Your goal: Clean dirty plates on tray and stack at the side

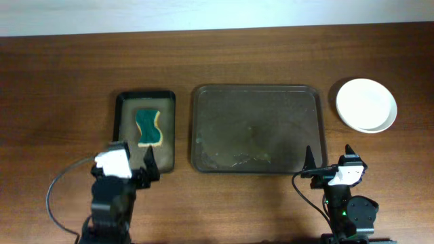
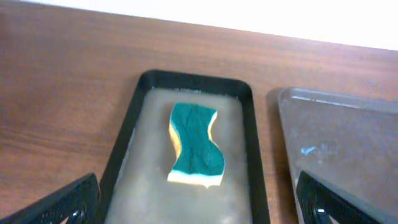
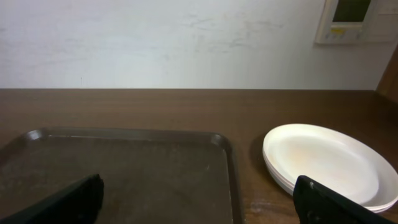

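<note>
Left wrist: tool [image 2: 198, 202] spread wide, empty

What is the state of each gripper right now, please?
Left gripper: open, holding nothing.
Right gripper: open, holding nothing.

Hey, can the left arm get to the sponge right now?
Probably yes. The left gripper is open and points at the sponge, which lies flat and uncovered in the black tray, with nothing between them.
</note>
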You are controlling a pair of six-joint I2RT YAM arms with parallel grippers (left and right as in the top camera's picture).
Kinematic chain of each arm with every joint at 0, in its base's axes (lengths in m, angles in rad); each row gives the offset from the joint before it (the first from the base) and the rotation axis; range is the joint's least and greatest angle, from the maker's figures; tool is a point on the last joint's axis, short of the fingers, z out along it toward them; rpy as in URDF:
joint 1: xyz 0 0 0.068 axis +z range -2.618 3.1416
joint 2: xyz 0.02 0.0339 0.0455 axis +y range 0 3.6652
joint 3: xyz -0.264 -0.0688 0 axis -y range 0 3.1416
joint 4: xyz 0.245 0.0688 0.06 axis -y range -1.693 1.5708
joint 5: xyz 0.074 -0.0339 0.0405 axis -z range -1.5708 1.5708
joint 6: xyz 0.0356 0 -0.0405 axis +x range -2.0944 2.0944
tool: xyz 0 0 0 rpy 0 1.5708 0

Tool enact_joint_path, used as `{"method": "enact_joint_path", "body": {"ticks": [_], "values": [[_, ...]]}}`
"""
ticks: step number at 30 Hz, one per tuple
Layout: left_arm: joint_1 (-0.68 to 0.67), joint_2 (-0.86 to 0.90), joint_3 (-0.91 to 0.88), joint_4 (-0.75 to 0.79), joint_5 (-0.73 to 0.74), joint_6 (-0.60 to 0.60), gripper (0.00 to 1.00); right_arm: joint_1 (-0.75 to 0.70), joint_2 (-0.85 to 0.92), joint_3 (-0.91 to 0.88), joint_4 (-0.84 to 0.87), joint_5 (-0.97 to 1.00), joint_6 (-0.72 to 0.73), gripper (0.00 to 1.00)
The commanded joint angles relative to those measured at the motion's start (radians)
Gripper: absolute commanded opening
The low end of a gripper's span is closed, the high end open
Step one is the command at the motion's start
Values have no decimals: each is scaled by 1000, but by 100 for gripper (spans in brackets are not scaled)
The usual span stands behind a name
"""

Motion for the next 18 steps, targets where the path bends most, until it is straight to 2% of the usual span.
{"method": "enact_joint_path", "body": {"ticks": [1,4,7,10,14,18], "values": [[2,-116,-27,-43,6,20,99,4,-7,-5,-5,5,2,98],[3,-161,-35,-43,-7,35,99,4,-7,-5,-5,5,2,98],[26,-195,-55,-37,-8,100,99,4,-7,-5,-5,5,2,98],[70,-236,-103,-16,39,137,99,4,-7,-5,-5,5,2,98],[121,-306,-211,137,167,139,99,4,-7,-5,-5,5,2,98],[132,-381,-324,314,194,157,99,4,-7,-5,-5,5,2,98]]}}
